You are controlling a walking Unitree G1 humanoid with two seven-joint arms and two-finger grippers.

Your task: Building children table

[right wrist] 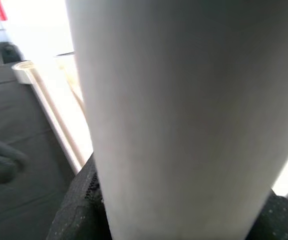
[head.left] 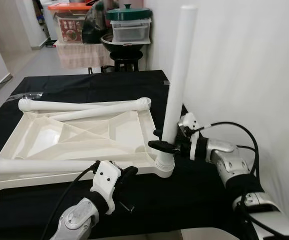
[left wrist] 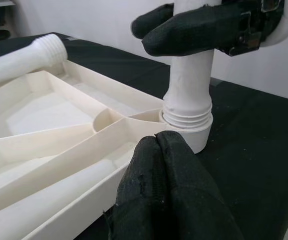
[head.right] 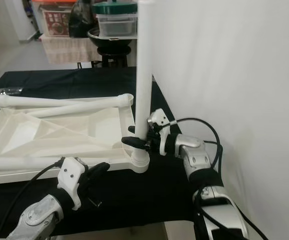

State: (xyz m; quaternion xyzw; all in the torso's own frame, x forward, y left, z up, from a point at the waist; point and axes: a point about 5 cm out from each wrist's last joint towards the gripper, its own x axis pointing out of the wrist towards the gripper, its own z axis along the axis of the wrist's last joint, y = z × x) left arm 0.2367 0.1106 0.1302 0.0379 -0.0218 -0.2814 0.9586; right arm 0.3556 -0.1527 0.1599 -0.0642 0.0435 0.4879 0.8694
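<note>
The white plastic children's table top (head.left: 74, 135) lies upside down on the black cloth-covered surface (head.left: 194, 195) in front of you, its ribbed underside facing up. A white plastic tube leg (head.left: 177, 82) stands upright in the near right corner socket (head.left: 165, 167), its threads visible just above the socket in the left wrist view. Your right gripper (head.left: 160, 145) is clamped around that leg low down, just above the socket. Your left gripper (head.left: 126, 175) sits at the tray's near edge, left of the socket, fingers pressed together with nothing between them. Three more white tube legs lie across the tray: two at the far edge (head.left: 84, 105), one along the near edge (head.left: 39, 166).
</note>
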